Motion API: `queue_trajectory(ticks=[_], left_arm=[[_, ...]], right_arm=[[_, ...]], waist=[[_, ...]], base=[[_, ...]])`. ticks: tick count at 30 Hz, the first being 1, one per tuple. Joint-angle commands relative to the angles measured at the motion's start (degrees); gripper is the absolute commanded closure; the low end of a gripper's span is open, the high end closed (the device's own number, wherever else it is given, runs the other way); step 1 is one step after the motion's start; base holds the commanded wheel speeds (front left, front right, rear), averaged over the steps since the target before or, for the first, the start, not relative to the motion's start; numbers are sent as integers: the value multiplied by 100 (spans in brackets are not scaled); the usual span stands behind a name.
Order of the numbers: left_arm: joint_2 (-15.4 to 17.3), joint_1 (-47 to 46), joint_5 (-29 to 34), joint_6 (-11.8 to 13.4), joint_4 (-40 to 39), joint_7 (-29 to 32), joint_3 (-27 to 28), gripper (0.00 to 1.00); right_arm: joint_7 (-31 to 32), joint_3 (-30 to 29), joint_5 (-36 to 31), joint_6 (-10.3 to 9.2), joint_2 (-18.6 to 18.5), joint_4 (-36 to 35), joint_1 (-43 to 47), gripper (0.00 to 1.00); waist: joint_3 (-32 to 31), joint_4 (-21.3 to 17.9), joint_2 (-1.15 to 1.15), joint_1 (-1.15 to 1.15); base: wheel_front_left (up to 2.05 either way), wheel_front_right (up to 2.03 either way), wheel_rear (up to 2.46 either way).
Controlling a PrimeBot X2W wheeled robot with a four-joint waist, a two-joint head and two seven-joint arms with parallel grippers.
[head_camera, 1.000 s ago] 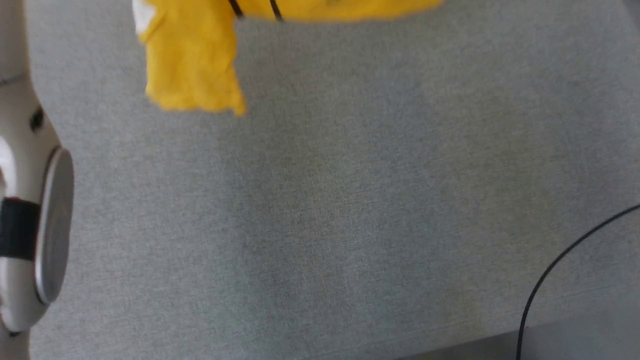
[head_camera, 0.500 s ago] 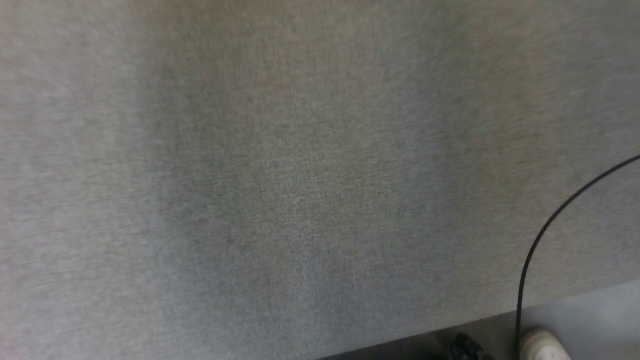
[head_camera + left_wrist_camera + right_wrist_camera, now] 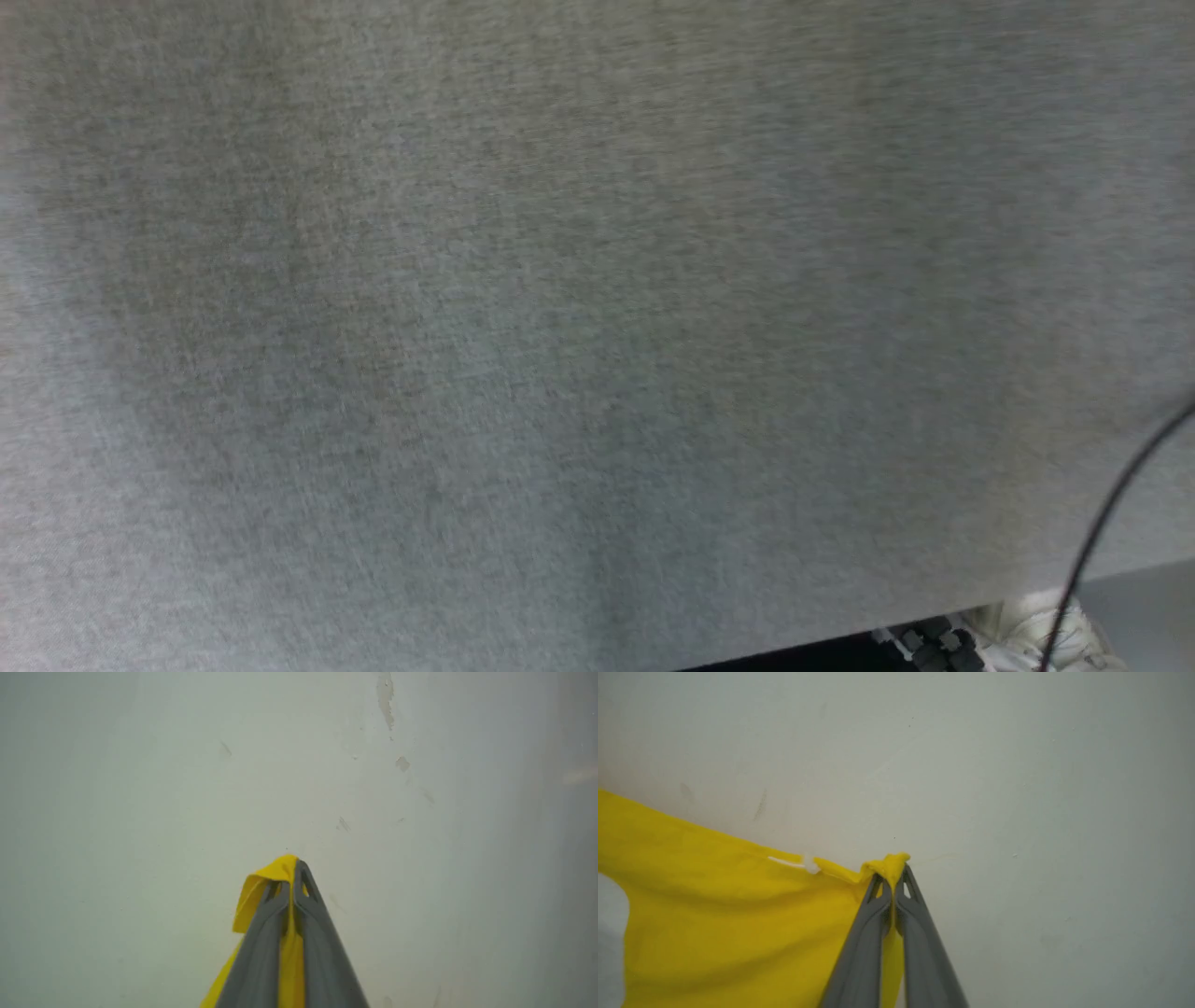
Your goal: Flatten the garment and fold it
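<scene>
My left gripper (image 3: pixel 290 882) is clamped tight on a fold of the yellow shirt (image 3: pixel 259 886). The cloth pokes out past my fingertips, curls over on the left side, and runs down between my two grey fingers (image 3: pixel 261 952) to the bottom edge. Behind it is a pale surface (image 3: pixel 140 788) with a few chipped spots towards the upper right. My right gripper (image 3: pixel 893 882) is pinched shut on another bit of the shirt (image 3: pixel 714 905), a small bunch of yellow showing just above the tips. From there the shirt's top edge stretches away to the left, and the wide, softly creased sheet of cloth hangs below it. A small white tag (image 3: pixel 810 864) sits on that edge, just beside my fingers. The same kind of pale surface (image 3: pixel 1017 788) lies behind. Looking down, I see the grey woven tabletop (image 3: pixel 467 327). A thin black cable (image 3: pixel 1102 532) curves across its right side and past its near edge. At the lower right, below that edge, there are some dark bits (image 3: pixel 934 644) and something whitish (image 3: pixel 1027 623); I cannot tell what they are.
</scene>
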Motion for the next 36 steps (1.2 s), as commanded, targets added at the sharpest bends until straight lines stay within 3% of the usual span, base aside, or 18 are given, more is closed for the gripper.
queue_trajectory(ticks=[1, 9, 17, 22, 27, 36], left_arm=[[5, 190, -68, -96, -48, -21, 32, 100], [71, 1126, -447, -424, -503, 119, 83, 100], [398, 2759, -896, -324, -1513, 894, 316, 100], [695, 4368, -1213, -204, -2562, 1529, 483, 100], [779, 6484, -1496, 189, -3970, 1869, 802, 100], [671, 8767, -1721, 245, -4756, 1923, 838, 100]], right_arm=[[-62, 133, -7, -5, -18, 49, 108, 100], [-189, 933, 742, -5, -243, 137, 681, 100], [76, 1759, 2075, -5, -694, -488, 1873, 100], [523, 2010, 3054, -5, -1219, -1411, 3025, 100], [896, 1820, 3826, -5, -1688, -2536, 4481, 100], [1191, 1145, 4335, -5, -1730, -3466, 6611, 100]], waist=[[247, 168, 0, -1], [4, 337, 0, -1], [-442, 381, 0, -1], [-745, 359, 0, -1], [-1062, 406, 0, -1], [-1548, 595, 0, -1]], base=[[0, 0, 0], [0, 0, 0], [0, 0, 0], [0, 0, 0], [0, 0, 0], [0, 0, 0]])
